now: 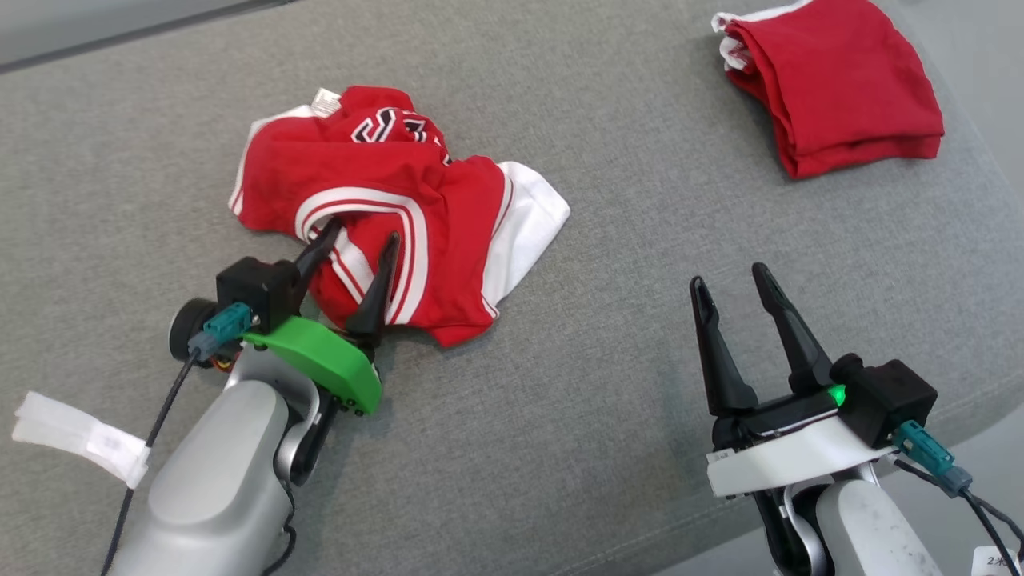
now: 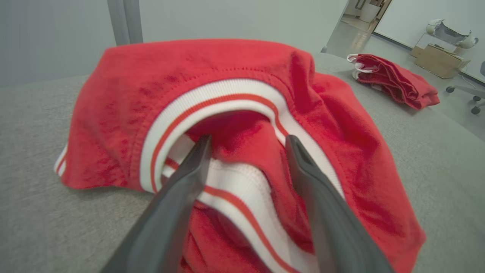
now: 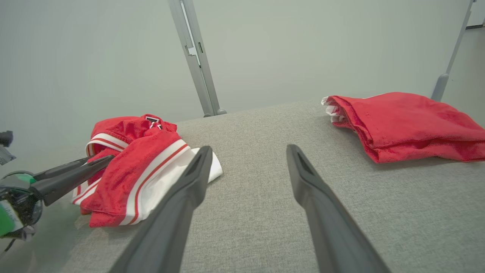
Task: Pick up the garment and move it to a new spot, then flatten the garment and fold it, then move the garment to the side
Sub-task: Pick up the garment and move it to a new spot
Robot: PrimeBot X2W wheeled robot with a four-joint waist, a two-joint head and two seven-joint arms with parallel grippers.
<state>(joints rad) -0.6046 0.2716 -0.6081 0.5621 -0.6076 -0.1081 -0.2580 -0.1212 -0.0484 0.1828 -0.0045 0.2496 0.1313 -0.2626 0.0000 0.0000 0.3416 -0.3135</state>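
Left gripper [image 1: 362,236] fingers spread wide, tips down in crumpled red garment [image 1: 416,200], either side of white-striped band; nothing pinched. Garment heaped at and just beyond those fingertips, on grey cushion [image 1: 600,360]. Right gripper [image 1: 728,276] wide open too, empty, over bare cushion. Garment off to its left, folded red cloth [image 1: 840,80] ahead-right, well apart.

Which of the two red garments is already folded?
The plain red garment at the far right, lying in a neat stack. The striped garment with white trim lies crumpled at the fingers of the left gripper.
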